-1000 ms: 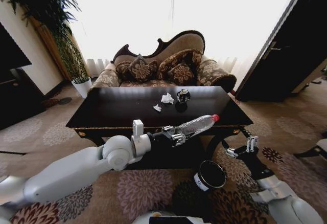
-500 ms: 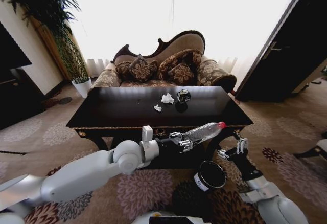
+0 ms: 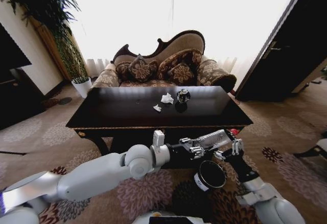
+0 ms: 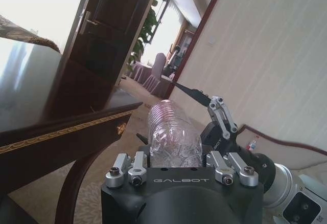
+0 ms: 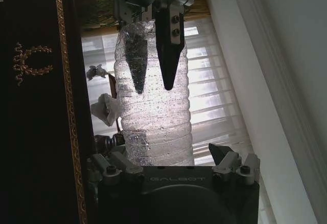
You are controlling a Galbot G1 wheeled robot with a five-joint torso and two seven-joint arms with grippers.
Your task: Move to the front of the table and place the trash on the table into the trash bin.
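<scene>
The left pincer [image 3: 196, 150] grips a clear plastic bottle [image 3: 213, 139] near its base, at twelve o'clock above the trash bin [image 3: 209, 175]. The right pincer [image 3: 228, 150] stands open around its neck. The bottle looks light, slick, crushable.

I count one counter [image 3: 117, 112], dark glossy top. On it: two white paper wads [image 3: 167, 98] [image 3: 157, 108], one dark shiny round piece [image 3: 183, 95]. So three scraps on top. One clear plastic bottle [image 3: 213, 138], red cap, off the counter. One black trash bin [image 3: 209, 175] on carpet. Two pincers in my view: left pincer [image 3: 196, 147], right pincer [image 3: 230, 150]. One sofa [image 3: 163, 65] behind, three patterned cushions on it. One white plant pot [image 3: 82, 86].
</scene>
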